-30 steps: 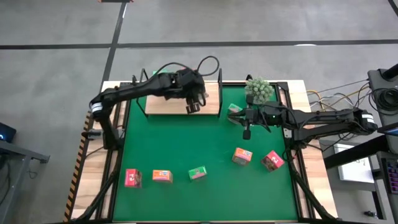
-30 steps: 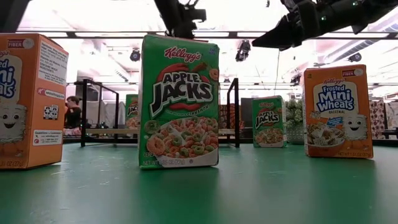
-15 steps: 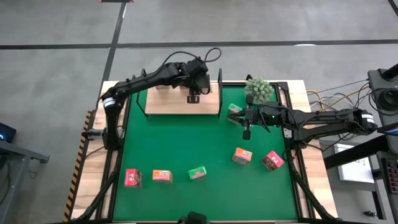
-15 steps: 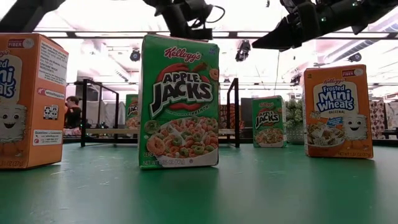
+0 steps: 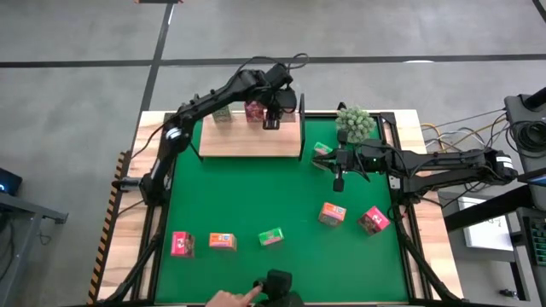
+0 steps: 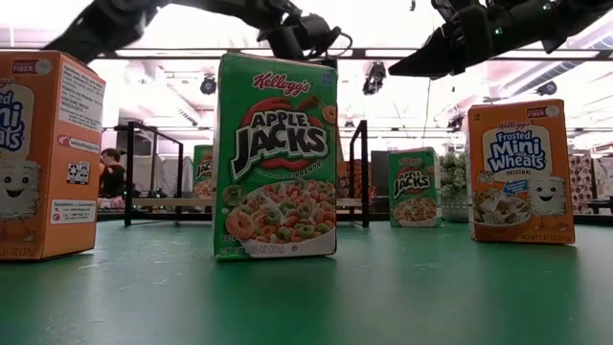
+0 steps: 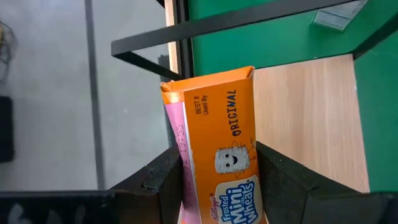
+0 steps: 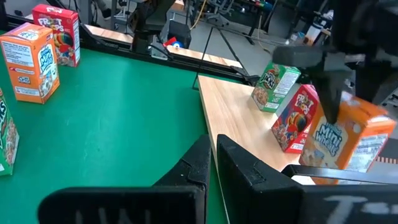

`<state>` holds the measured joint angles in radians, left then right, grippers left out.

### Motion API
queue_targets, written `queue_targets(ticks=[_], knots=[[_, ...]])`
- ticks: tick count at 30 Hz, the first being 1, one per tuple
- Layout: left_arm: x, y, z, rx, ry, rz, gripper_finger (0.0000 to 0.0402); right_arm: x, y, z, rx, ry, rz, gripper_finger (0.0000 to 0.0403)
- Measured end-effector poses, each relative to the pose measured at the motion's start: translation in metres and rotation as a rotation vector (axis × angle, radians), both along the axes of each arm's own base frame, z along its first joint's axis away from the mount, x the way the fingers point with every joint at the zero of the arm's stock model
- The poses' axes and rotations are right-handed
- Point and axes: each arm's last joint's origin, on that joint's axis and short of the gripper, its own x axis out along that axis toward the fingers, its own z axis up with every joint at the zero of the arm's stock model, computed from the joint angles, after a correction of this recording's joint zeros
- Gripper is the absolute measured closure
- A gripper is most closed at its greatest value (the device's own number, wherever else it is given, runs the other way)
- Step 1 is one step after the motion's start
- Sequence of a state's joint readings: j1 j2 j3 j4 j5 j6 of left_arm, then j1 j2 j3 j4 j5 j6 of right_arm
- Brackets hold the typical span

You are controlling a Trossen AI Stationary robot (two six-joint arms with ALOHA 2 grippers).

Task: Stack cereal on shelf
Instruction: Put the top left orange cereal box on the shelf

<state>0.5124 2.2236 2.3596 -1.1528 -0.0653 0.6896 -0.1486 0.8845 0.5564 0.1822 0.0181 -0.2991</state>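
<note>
My left gripper (image 5: 272,114) hangs over the far part of the light wooden shelf (image 5: 247,141), shut on an orange cereal box (image 7: 217,143). A green box (image 5: 222,113) and a pink-red box (image 5: 253,111) stand on the shelf beside it. My right gripper (image 5: 338,170) hovers shut right of the shelf, by a green box (image 5: 322,150) standing on the mat. An orange box (image 5: 332,213), two pink-red boxes (image 5: 374,220) (image 5: 182,244), an orange box (image 5: 222,242) and a green box (image 5: 270,237) stand on the mat's near half. My left gripper pinches the orange box (image 7: 214,168) between its two fingers (image 7: 163,183), one on each of two opposite faces, coming from above and pointing down, along the box. The box hangs tilted below the fingers (image 8: 345,140); whether its lower end (image 7: 208,78) touches the board I cannot tell.
Black wire brackets (image 5: 302,119) stand at both shelf ends. A small green plant (image 5: 356,122) sits right of the shelf, at the mat's far right corner. A person's hand (image 5: 229,298) and a dark object (image 5: 278,286) show at the near edge. The mat's middle (image 5: 256,192) is bare.
My left gripper has carried the orange box toward the table's far edge and a little right, from the shelf's near part to its far part, the arm stretching out. The green and pink-red boxes on the shelf now show. A hand has come in at the near edge.
</note>
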Motion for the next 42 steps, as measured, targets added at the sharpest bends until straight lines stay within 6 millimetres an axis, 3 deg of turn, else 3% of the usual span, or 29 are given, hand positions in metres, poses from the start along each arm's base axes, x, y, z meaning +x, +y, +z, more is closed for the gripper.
queue_targets(ticks=[4,9,27,42], knots=[[-0.001,0.008,-0.016,-0.005,0.046,-0.025,0.0246,0.0,0.0,-0.001,0.001,0.008,0.0,0.0385],[-0.005,0.016,-0.02,-0.006,0.048,-0.022,0.0246,0.0,0.0,-0.001,0.0,0.012,-0.004,0.0385],[-0.004,0.023,-0.027,-0.01,0.021,-0.021,0.0244,0.0,0.0,-0.001,-0.007,0.014,-0.007,0.0385],[-0.005,0.031,-0.027,0.0,-0.012,0.011,0.0205,0.0,0.0,-0.001,-0.007,0.015,-0.007,0.0385]])
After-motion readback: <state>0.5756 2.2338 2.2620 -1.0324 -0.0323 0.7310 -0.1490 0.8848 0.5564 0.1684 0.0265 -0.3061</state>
